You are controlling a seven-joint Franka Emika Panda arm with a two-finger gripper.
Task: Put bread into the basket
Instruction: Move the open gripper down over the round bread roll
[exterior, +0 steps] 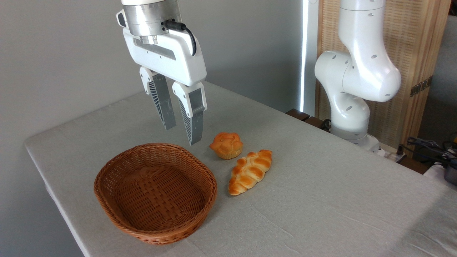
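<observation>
The pincer point(182, 135) hangs in the air above the table point(321, 200), its two grey ribbed fingers point(192, 123) pointing down and wide apart, with nothing between them. It is empty and fully open. Its tips sit above the far rim of the basket point(107, 200), just to the left of the bun point(226, 145) in the picture, and touch neither.

The bun, small, round and golden-orange with a knotted top and a paler base, sits upright on the table, outside the basket and just beside its far right edge. Right next to the bun, a little nearer the camera and to the right, lies a longer braided loaf point(250, 171) with pointed ends, set at a slant. Whether the two breads touch is hard to tell; they are very close.

The basket is oval, woven of reddish-brown wicker, shallow, with a braided rim. Nothing lies inside it. It stands near the front left corner of the table.

The table is covered with a pale grey cloth with faint creases. The white arm's base point(351, 117) rises at the far right side of the table, before a wooden slatted panel point(417, 53). Some dark cables point(425, 144) lie at the right edge.
</observation>
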